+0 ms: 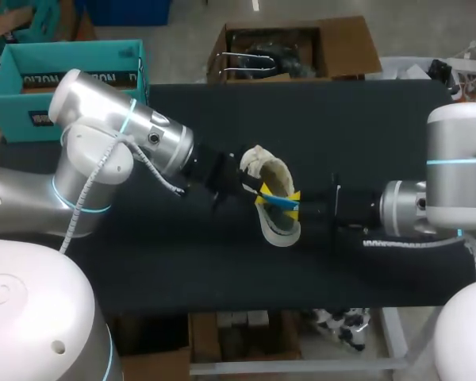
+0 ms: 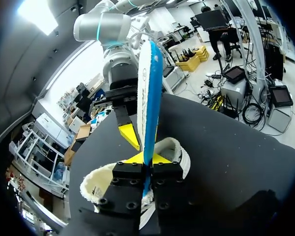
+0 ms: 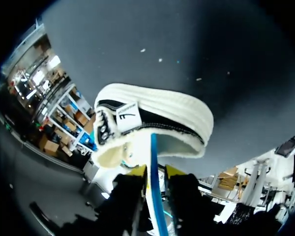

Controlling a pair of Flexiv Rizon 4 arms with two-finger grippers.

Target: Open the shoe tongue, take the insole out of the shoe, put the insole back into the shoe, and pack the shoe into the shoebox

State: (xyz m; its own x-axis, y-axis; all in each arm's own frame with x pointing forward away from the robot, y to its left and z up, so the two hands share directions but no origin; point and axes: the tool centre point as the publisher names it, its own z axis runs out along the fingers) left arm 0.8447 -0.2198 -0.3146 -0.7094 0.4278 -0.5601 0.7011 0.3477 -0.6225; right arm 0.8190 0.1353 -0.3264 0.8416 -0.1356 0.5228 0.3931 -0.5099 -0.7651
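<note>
Since the blue-edged insole (image 1: 278,202) looks thin, light and floppy, the left gripper (image 1: 260,193) pinches it narrowly and the right gripper (image 1: 295,200) is closing on it, edge-up over the white shoe (image 1: 274,171) mid-table, and a hold near its ends seems best.

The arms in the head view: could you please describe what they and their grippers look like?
Both the left arm and the right arm have rounded silver-white housings with thin cyan rings at the joints. A white braided cable runs alongside each. Each wrist narrows into black hardware. The left gripper and the right gripper are black, with bright yellow tips.
</note>
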